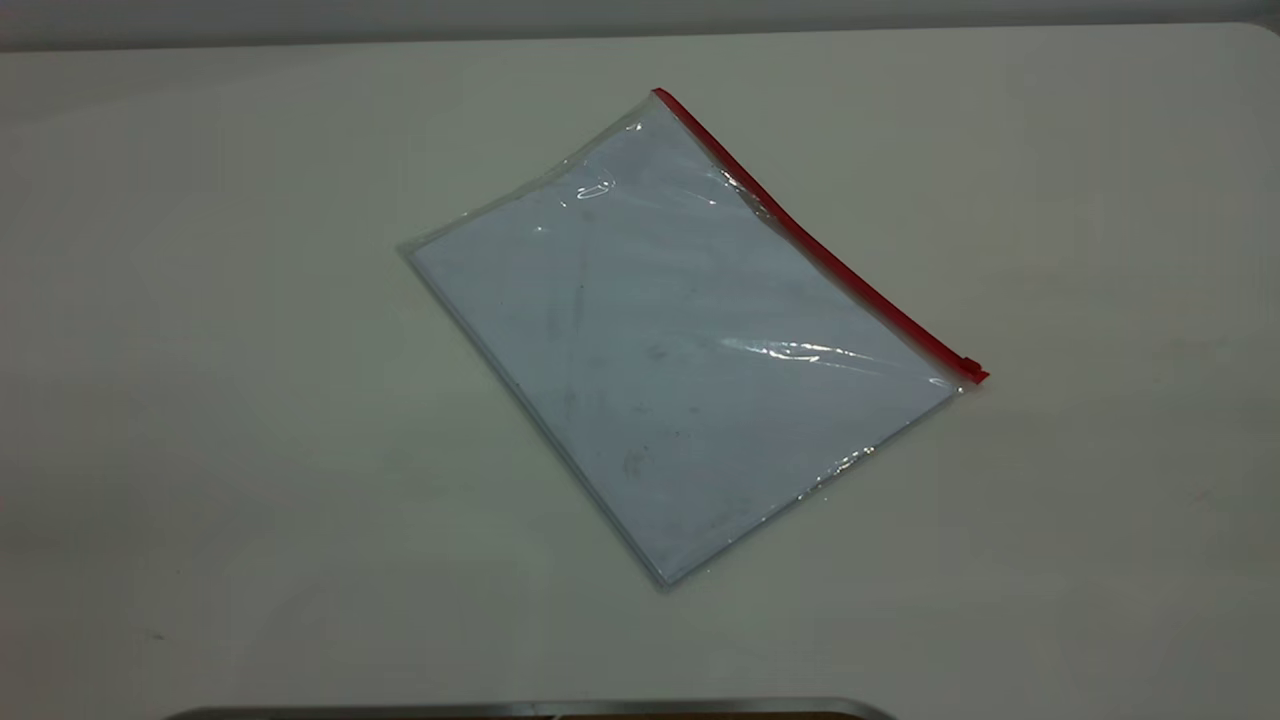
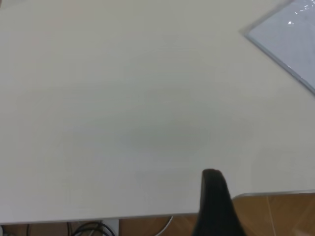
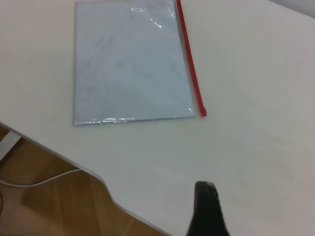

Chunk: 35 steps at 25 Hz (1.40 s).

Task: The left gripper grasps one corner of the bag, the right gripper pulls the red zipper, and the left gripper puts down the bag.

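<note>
Items I count on the tabletop [image 1: 200, 400]: one bag [image 1: 660, 340], one red zipper [image 1: 820, 250], one slider tab [image 1: 970, 366], nothing stacked on or under them that I can see.

Bag: flat, clear, rectangular, pale bluish-white inside with faint smudges. It lies flat on the tabletop near its middle in the exterior view, turned diagonally. Its long axis runs from the far corner [image 1: 655, 95], where the zipper begins, down toward the near right. The zipper spans the long edge that faces the right side of the exterior view; the slider tab sits at the zipper's near right end.

Hands: two, neither showing in the exterior view.

Left hand [image 2: 214, 204]: I see a single dark finger in the left wrist view, above the tabletop's near edge. The bag [image 2: 290, 34] is well ahead of this hand and off to one side, only one plain corner of it in view, apart from the finger. Whether this hand is spread or closed, I cannot tell.

Right hand [image 3: 206, 211]: again a single dark finger shows in its own wrist view, over the tabletop near the edge. The bag [image 3: 128, 64] lies ahead of this hand, well apart, its zipper [image 3: 189, 61] running away from the hand and the slider end [image 3: 202, 113] being the nearer end. Spread or closed: I cannot tell.
</note>
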Each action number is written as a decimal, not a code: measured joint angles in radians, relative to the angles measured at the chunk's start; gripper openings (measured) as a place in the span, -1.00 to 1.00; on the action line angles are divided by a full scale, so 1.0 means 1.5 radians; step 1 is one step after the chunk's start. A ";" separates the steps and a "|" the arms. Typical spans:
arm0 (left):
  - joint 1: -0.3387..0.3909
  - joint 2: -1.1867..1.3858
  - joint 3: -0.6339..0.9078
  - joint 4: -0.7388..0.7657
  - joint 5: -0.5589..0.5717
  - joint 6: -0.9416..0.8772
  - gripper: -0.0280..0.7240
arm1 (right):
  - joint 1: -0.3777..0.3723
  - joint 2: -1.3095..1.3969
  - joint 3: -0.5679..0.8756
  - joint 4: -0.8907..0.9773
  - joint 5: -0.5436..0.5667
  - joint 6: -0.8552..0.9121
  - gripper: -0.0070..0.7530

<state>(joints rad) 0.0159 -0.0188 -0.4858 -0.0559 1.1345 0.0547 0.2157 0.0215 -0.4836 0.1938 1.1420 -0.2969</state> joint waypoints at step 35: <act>0.000 0.000 0.000 -0.002 0.000 0.000 0.58 | -0.185 -0.025 0.001 -0.088 -0.003 0.093 0.54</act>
<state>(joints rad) 0.0159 -0.0188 -0.4858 -0.0589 1.1345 0.0555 -0.0619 -0.0166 -0.4828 0.0614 1.1369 -0.1573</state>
